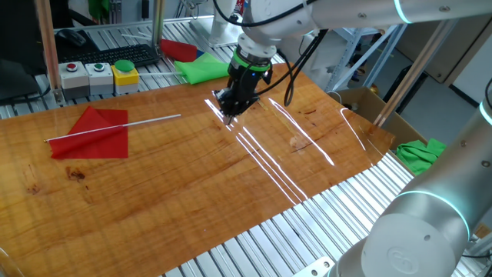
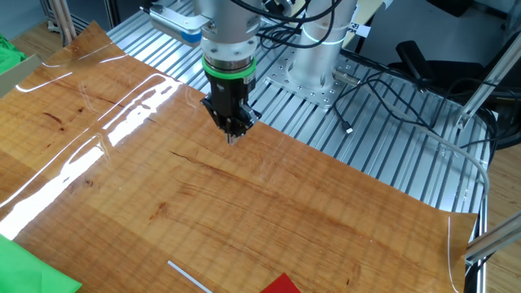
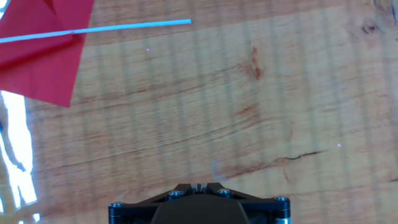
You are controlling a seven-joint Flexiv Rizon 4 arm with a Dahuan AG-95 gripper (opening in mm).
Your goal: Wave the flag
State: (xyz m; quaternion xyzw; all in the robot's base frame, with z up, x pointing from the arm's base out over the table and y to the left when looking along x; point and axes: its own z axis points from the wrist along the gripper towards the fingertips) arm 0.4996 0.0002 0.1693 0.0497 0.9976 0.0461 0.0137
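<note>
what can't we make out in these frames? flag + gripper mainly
- Flag: the other fixed view's bottom edge cuts off all but the stick tip and a red corner; the hand view's left edge cuts off part of the cloth.
- Gripper: the hand view shows only its closed fingers at the bottom edge; the rest is out of frame.
- How the stick is fixed to the cloth: too small in every view.

No readable txt, labels, brand names or nos. anywhere in these views. Small white tag (image 2: 355,28) on the robot base in the other fixed view has dark marks, too small & blurred to make out.
</note>
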